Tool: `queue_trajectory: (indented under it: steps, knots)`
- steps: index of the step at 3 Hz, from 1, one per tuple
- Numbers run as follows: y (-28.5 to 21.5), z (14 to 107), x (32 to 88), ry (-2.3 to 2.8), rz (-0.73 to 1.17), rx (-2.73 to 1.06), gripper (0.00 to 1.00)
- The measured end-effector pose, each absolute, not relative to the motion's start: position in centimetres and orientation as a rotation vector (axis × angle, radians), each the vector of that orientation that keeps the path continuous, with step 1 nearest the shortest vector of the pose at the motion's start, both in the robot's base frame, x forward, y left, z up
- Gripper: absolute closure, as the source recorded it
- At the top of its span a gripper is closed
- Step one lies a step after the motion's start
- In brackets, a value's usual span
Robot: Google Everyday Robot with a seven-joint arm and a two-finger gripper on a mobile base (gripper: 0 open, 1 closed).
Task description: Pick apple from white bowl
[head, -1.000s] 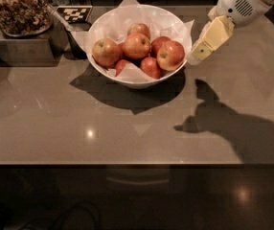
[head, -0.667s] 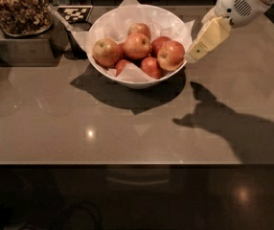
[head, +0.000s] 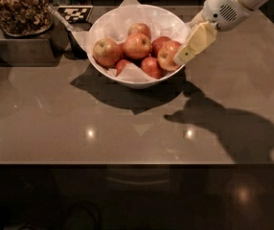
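the pincer point(head: 185, 56) sits at the upper right of the frame, angled down over the right rim of the white bowl point(head: 109, 73). its pale tip is right against, or just beside, the apple point(head: 167, 55). i cannot tell from this angle whether the pincer is apart or together, nor whether it is actually touching the fruit.

the apple lies at the right edge of the pile, close to the bowl wall and packed against its neighbours: a darker apple point(head: 151, 67) just below-left of it and another point(head: 160, 42) behind it.

likely troubles, as i judge them:
- the apple is hemmed in by the wall on 1 side and fruit on the other, so the pincer may have no room to get around it. it could jam on the rim or press on top of the apple instead.
- a push from the upper right could roll the round apple deeper into the pile, or shift the centre apple point(head: 137, 45).
- the crumpled paper point(head: 156, 20) lining the bowl could get caught in the grip along with the apple, which would weaken the hold or drag paper out on the lift.
- a glancing grip on smooth, curved skin may slip, so the apple would fall back into the bowl or onto the surface point(head: 79, 123).
- pressing on the rim could tip or slide the bowl.
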State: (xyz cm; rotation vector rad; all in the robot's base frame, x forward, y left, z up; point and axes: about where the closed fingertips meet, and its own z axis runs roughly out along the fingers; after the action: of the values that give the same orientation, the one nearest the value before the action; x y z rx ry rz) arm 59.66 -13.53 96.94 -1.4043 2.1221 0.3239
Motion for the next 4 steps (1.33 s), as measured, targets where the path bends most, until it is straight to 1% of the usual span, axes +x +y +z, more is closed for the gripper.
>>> queue_trajectory:
  steps: [1,2,3,4]
  knots:
    - [-10.3,95.4,61.1,2.081,0.388,-1.476,0.18]
    - [-8.1,94.0,62.3,2.062,0.444,-1.527,0.20]
    - [-7.1,93.3,63.4,2.036,0.453,-1.553,0.20]
    - [-8.6,92.8,64.3,2.063,0.390,-1.569,0.20]
